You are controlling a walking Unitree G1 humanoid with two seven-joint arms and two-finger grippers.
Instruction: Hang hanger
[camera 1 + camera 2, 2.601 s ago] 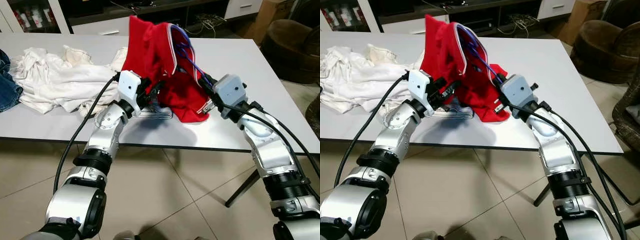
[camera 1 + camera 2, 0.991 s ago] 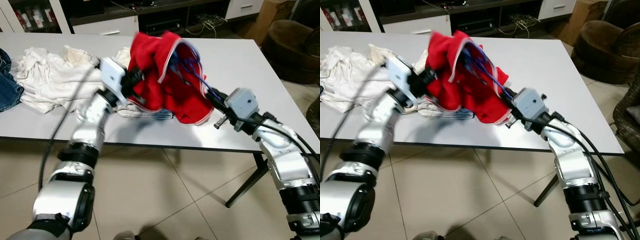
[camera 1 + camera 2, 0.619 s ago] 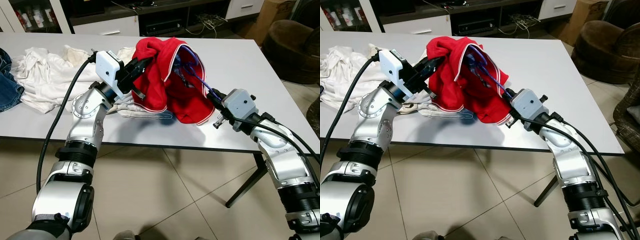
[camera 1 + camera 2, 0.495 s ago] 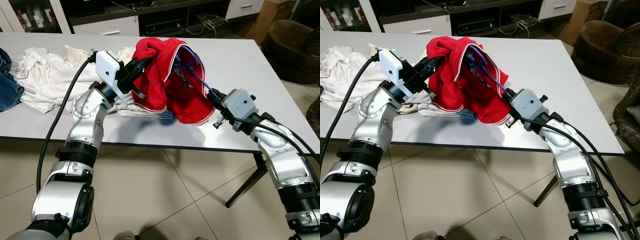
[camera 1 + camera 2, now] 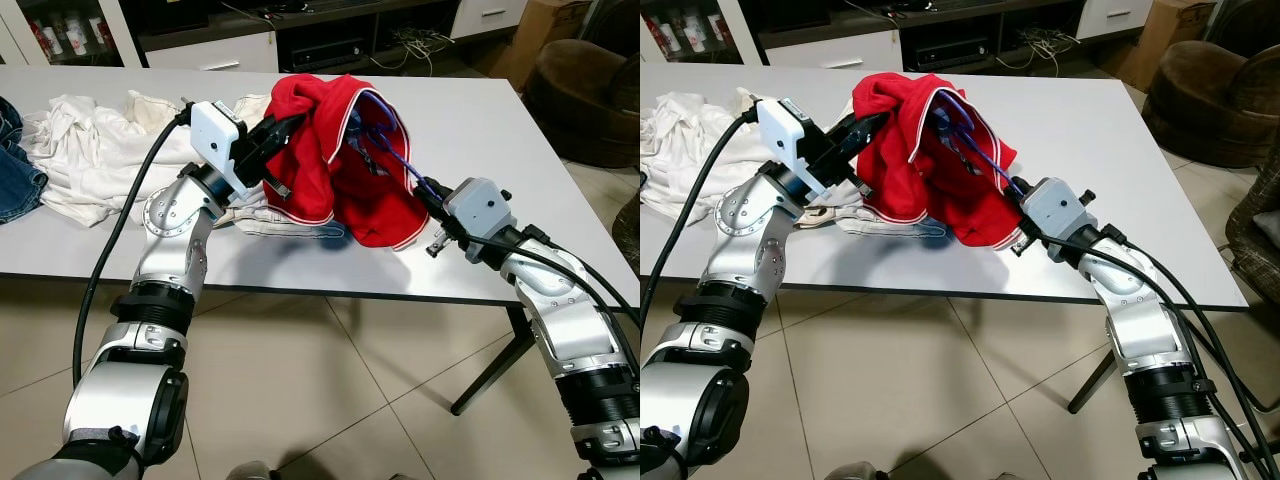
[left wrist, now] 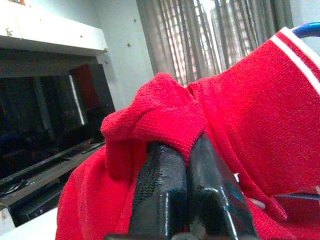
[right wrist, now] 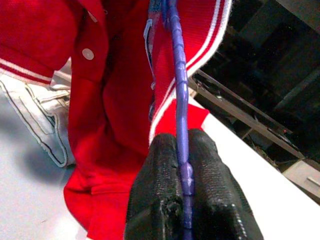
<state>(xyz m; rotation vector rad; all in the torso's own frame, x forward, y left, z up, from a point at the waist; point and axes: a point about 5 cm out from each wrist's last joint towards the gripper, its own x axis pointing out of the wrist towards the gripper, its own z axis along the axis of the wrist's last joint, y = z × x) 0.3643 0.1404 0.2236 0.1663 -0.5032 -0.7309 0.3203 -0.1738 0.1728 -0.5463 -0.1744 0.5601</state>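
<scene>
Threading the blue hanger [image 7: 176, 75] into the red polo shirt [image 5: 330, 170], held above the table: right gripper [image 7: 186, 197] clamps the hanger, left gripper [image 6: 186, 167] pinches fabric. Next, probably drawing the shoulder over.

Red knit cloth shirt [image 5: 330, 150], glossy blue plastic hanger [image 7: 179, 85], smooth matt table [image 5: 480, 130]

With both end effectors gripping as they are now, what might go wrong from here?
The left end effector pinches only a small fold of the red knit shirt, so the cloth may slip free. The right end effector clamps the thin blue plastic hanger edge-on; it may twist or snag inside the shirt.
</scene>
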